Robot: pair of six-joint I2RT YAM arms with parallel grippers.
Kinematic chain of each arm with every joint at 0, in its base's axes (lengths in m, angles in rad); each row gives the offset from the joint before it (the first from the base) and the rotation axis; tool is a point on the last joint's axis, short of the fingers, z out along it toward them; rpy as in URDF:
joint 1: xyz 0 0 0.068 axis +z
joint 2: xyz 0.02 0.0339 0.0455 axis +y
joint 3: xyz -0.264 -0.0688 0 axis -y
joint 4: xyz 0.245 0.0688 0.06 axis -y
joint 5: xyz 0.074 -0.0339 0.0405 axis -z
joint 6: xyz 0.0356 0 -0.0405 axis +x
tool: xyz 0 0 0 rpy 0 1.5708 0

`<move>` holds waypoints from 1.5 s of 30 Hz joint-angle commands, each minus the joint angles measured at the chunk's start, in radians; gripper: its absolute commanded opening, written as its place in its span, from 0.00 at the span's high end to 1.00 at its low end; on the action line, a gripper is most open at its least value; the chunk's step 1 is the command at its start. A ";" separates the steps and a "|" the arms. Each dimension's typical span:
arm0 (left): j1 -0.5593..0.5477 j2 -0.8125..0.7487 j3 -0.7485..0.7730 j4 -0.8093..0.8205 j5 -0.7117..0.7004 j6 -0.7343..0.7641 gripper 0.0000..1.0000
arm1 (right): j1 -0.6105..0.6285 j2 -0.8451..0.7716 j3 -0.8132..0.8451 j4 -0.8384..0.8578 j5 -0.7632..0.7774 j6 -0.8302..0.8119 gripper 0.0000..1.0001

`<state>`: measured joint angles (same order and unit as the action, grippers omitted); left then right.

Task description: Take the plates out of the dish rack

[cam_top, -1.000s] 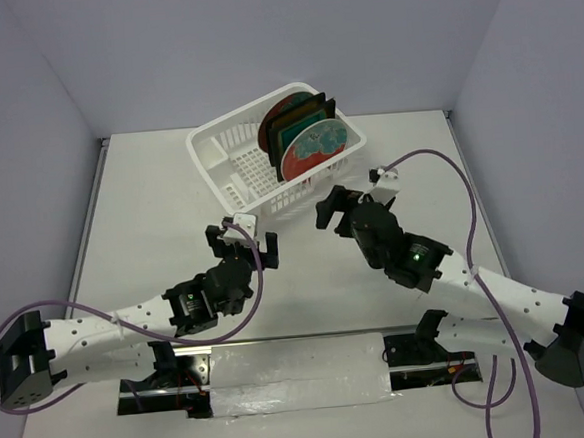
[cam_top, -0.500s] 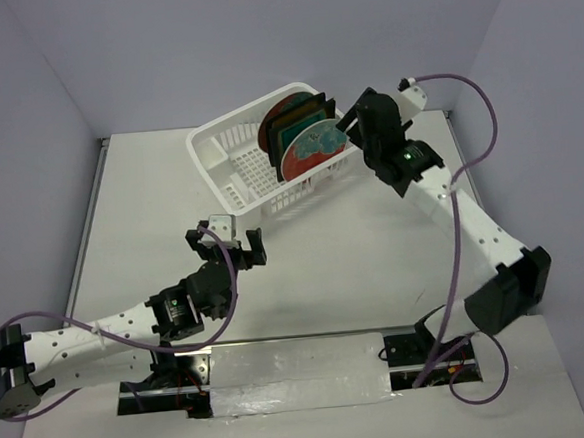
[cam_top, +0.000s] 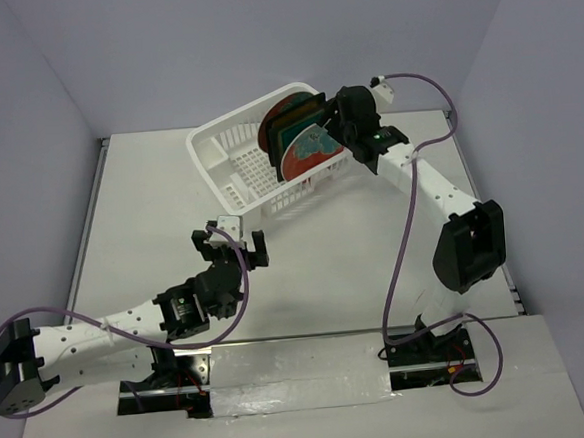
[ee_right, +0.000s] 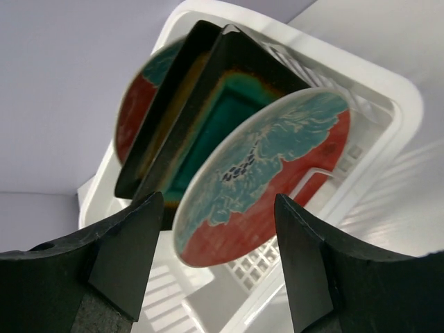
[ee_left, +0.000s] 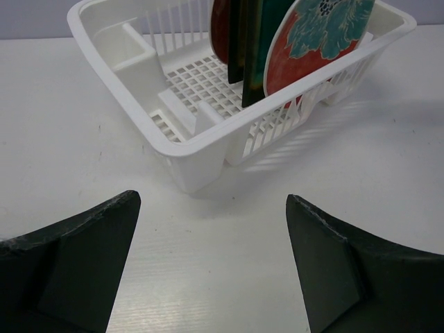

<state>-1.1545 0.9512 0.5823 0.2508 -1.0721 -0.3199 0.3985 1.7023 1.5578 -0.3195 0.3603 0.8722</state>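
The white table (cam_top: 151, 209) filled most of the overhead view. The dish rack (cam_top: 230, 161) sat at upper centre. All four plates stood on edge, packed close in its right end: a red-rimmed round plate (ee_right: 263, 180) in front, a teal square plate (ee_right: 215, 118) and an amber square plate (ee_right: 182, 104) behind it, and another round plate (ee_right: 132, 104) at the back. They looked glazed, so probably stiff, slippery and breakable, and best pinched at the top rim above the rack wall. The right gripper (ee_right: 216, 205) was spread wide and empty, framing the front plate. The left gripper (ee_left: 213, 208), lower centre-left and close to the rack's near corner, also gaped empty.
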 commanded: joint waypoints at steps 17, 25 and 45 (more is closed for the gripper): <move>-0.002 0.006 0.045 0.007 -0.026 -0.011 0.02 | -0.004 0.184 0.174 0.089 -0.072 0.090 0.30; -0.002 0.017 0.051 0.004 -0.022 -0.013 0.02 | -0.006 0.195 0.142 0.112 -0.110 0.119 0.39; -0.002 0.012 0.057 -0.008 -0.032 -0.016 0.03 | -0.006 0.209 0.166 0.073 -0.156 0.153 0.84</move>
<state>-1.1545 0.9668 0.5961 0.2192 -1.0790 -0.3210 0.3985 1.9385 1.6962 -0.2714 0.2127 1.0389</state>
